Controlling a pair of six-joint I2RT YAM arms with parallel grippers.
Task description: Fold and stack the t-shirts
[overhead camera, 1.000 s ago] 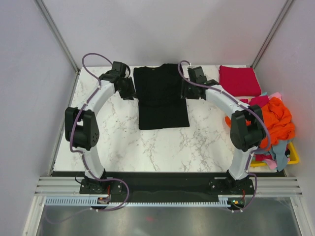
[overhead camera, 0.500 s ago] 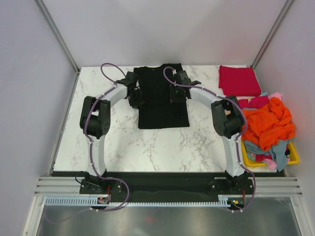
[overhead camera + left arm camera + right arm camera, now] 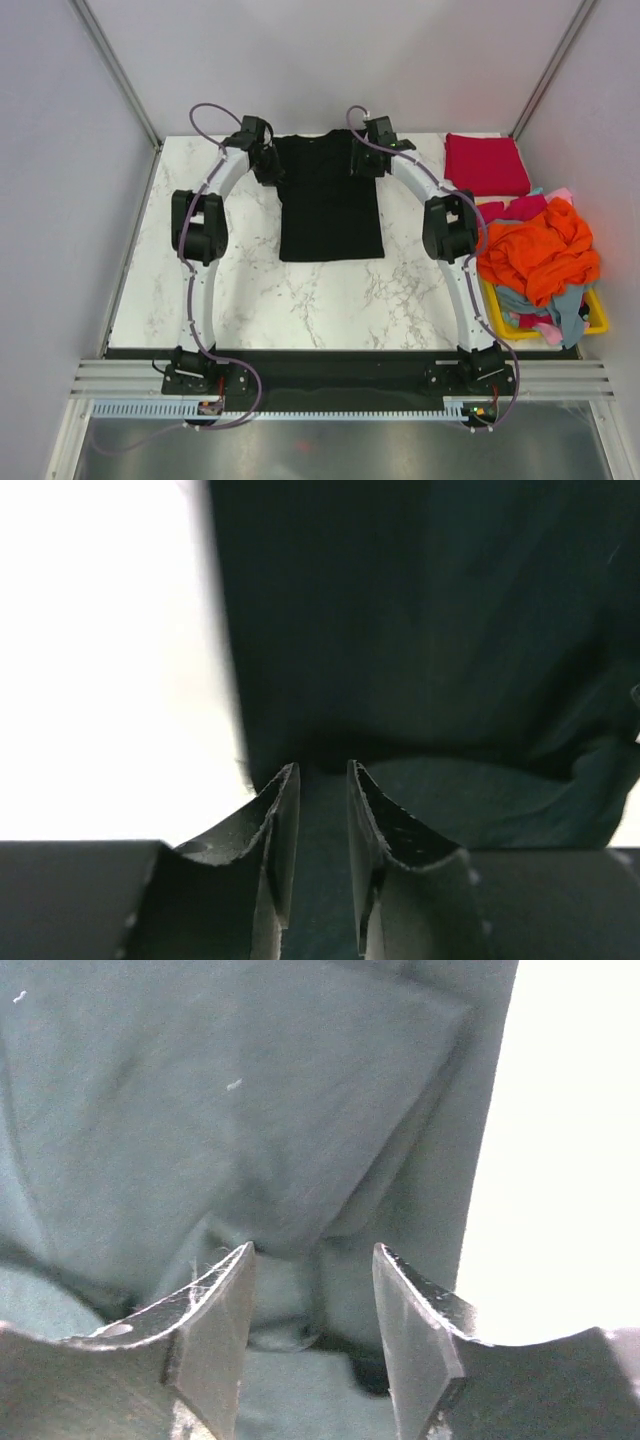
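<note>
Reaching up from the sleeves to the far shoulders of the black t-shirt (image 3: 330,205), flat mid-table | left gripper (image 3: 320,772) slightly open and empty, right gripper (image 3: 313,1253) spread astride a fold | lengthwise fold likely next

The black t-shirt (image 3: 330,205) is plain. The surface (image 3: 330,295) is white marble with grey veins. Far right is a crimson t-shirt (image 3: 486,163); nearer, an orange t-shirt (image 3: 535,255) and a yellow basket (image 3: 601,318).

Left arm (image 3: 200,225): reaching to far edge of desk (image 3: 330,290), left of centre. Left claw (image 3: 268,163) (image 3: 322,770): pointed down, fingers a narrow gap apart. Right arm (image 3: 448,228): mirrored, right of centre. Right claw (image 3: 366,160) (image 3: 313,1248): pointed down, fingers wider apart.
</note>
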